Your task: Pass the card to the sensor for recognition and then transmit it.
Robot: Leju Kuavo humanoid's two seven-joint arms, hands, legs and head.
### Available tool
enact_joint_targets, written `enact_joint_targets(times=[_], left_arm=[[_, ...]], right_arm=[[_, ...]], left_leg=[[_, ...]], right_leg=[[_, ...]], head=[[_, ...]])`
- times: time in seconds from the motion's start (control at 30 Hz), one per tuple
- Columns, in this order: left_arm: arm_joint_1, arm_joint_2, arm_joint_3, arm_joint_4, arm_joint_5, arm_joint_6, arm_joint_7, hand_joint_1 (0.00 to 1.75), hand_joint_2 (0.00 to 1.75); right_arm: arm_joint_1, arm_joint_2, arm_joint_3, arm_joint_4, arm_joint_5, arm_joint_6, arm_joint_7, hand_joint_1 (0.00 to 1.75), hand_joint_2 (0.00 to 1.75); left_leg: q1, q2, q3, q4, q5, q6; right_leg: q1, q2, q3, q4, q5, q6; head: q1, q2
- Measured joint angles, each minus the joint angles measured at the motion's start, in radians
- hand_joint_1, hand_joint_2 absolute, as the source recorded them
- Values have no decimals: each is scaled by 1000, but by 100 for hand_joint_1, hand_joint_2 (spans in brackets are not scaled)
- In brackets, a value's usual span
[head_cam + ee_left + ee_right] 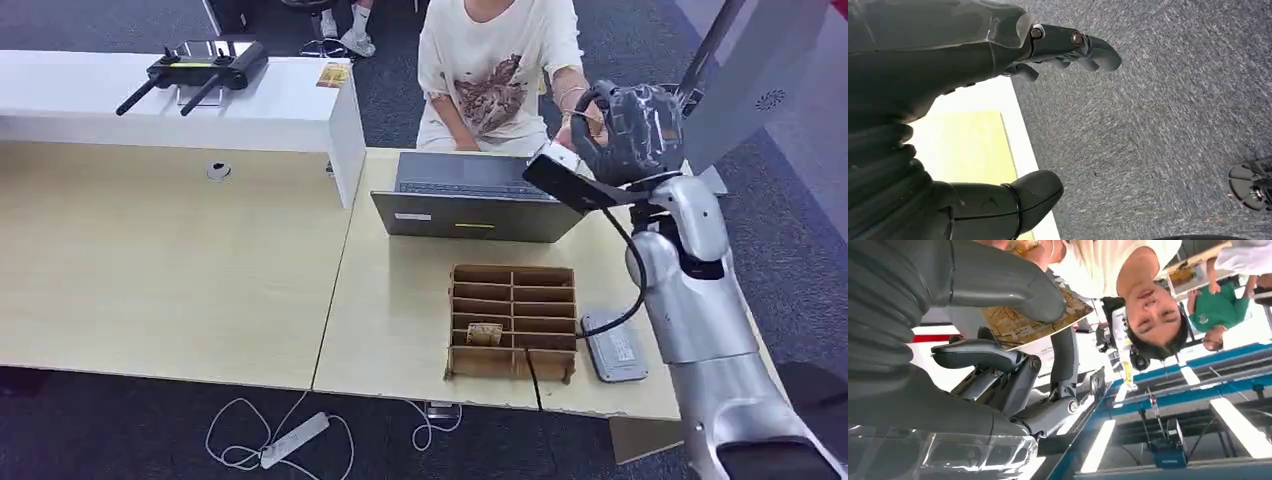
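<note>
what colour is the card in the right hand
Tan-gold with a brownish printed pattern; the card held by the right hand shows best in the right wrist view.

The right hand (pixel 640 130) is raised beyond the far right corner of the tabletop (pixel 400 320), holding the card (pixel 1033 322) between thumb and fingers, close in front of the seated person (pixel 500 70) at about 10 o'clock. The person's hand (pixel 575 105) lies just behind it, leaving little room there. At 9 o'clock from the hand the open laptop (pixel 470 200) blocks a low path. Toward 6 o'clock stand the cardboard divider box (pixel 512 322) and, beside it, the grey sensor (pixel 613 347); bare tabletop lies between laptop and box. The left hand (pixel 1013 125) hangs over grey carpet (pixel 1158 130), fingers apart.
</note>
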Motion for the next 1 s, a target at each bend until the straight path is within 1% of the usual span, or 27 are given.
enact_joint_targets(times=[0.2,0.3,0.43,0.67,0.83,0.93,0.97,1.0], left_arm=[[-2,0,-2,0,2,-2,10,0,175],[-3,0,-2,0,2,-3,11,0,175],[-4,0,-2,0,1,-3,11,0,175],[-4,1,-3,0,0,-4,8,0,175],[-4,2,-6,0,0,-7,7,0,175],[-4,2,-7,0,0,-9,7,0,175],[-4,2,-8,0,0,-8,7,0,175],[-4,2,-8,0,0,-8,7,0,175]], right_arm=[[-159,51,3,248,-23,22,-11,175,175],[-227,76,3,350,-34,37,-9,175,175],[-297,101,4,475,-34,36,-1,175,175],[-359,111,4,615,-36,38,25,175,175],[-370,111,4,668,-37,58,46,175,175],[-375,111,4,693,-32,58,63,175,175],[-376,111,4,701,-32,58,68,138,175],[-377,111,3,708,-34,58,72,35,175]], left_leg=[[0,0,0,0,1,0],[0,0,0,0,1,0],[0,0,0,0,1,0],[0,-1,0,0,1,0],[0,0,0,1,1,0],[0,0,0,1,1,0],[0,0,0,1,1,0],[0,0,0,1,1,0]], right_leg=[[0,0,0,0,0,0],[0,0,0,0,0,0],[0,0,0,0,0,0],[0,0,0,0,0,1],[0,0,0,0,1,0],[0,0,0,0,1,0],[0,0,0,0,1,0],[0,0,0,0,1,0]], head=[[0,0],[0,0],[0,0],[0,0],[0,0],[0,0],[0,0],[0,0]])
